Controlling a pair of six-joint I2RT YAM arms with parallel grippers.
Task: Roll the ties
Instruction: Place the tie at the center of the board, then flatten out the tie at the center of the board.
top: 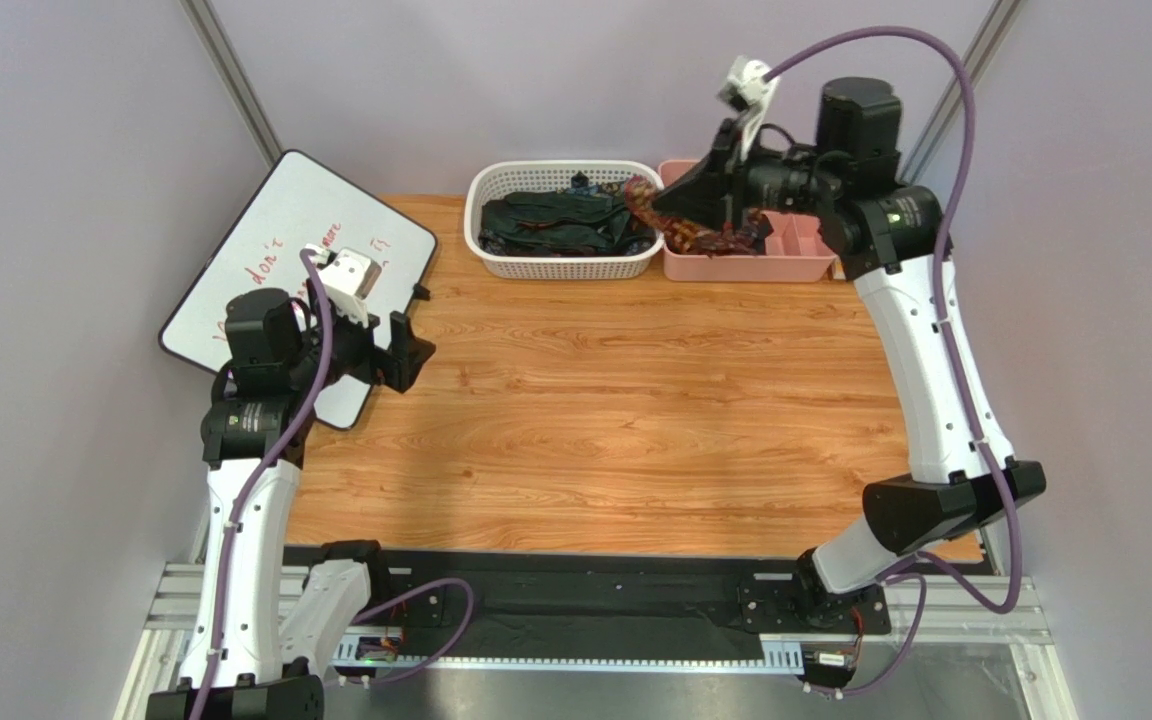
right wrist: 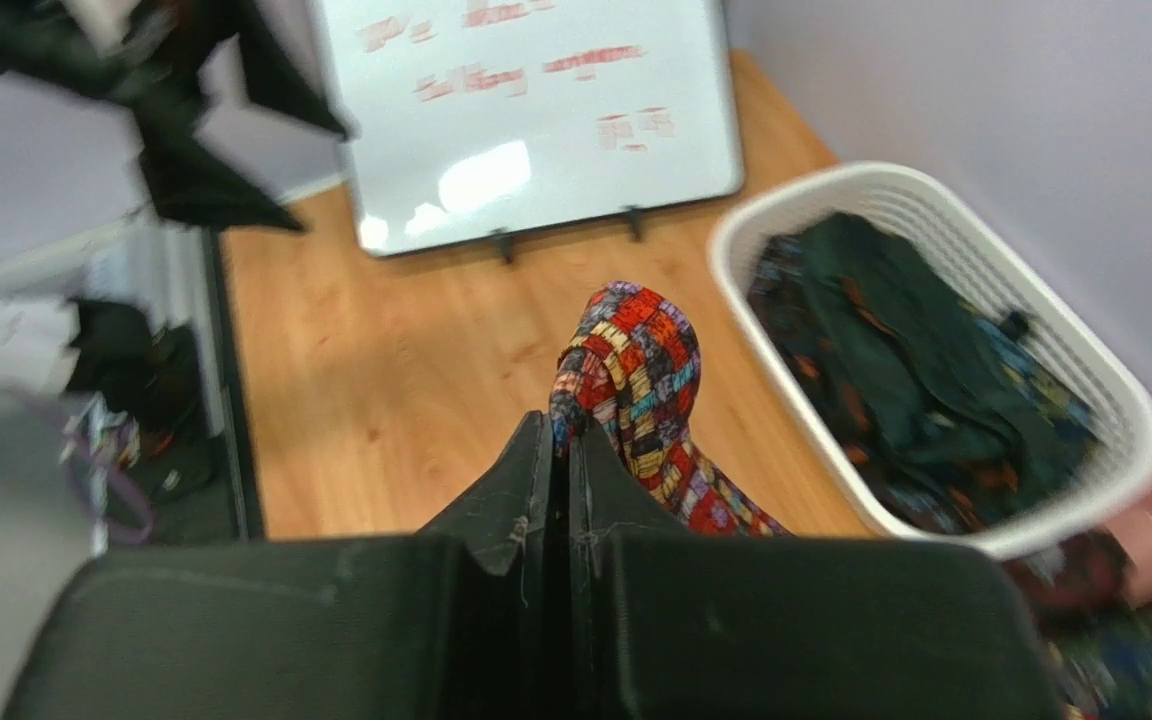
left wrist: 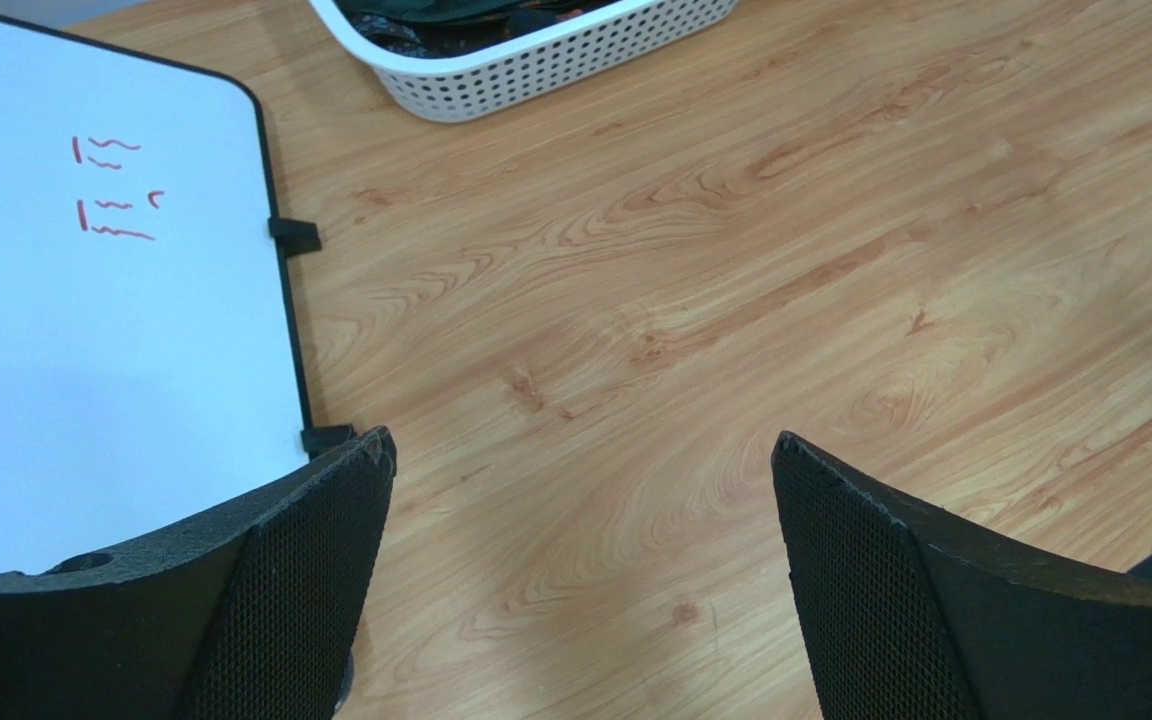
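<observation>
Red, orange, yellow and green blocks, small and crowded, on soft woven cloth: the patterned tie [right wrist: 635, 375]. Clamped at a folded-over bend by the right pincer [right wrist: 560, 435], closed tight on the fabric with no gap showing. Held aloft over the far right of the counter [top: 612, 405], between the white basket [top: 564, 267] and the pink tray [top: 778, 270], loose length trailing back down toward the tray (lower end lost in blur).

Probably light and limp. Bound to sag, swing and twist when lifted, never to hold a shape alone. Possibly a little slick too, so apt to slide through a loose grip. Best taken near one end, across the full width, so as to lay flat on bare wood before rolling. A grip mid-length likely to leave two tails dangling (awkward for starting a coil). No risk of breakage, only of creasing, or of springing open once rolled.

Heaped in the basket at the far edge: the other ties [top: 552, 222], dark green and black, tangled together, none coiled as far as can be told.

Left pincer [left wrist: 582, 450] spread wide, gripping nothing, poised over the left edge of the counter beside the whiteboard [left wrist: 86, 300], well apart from both basket and patterned tie.
</observation>
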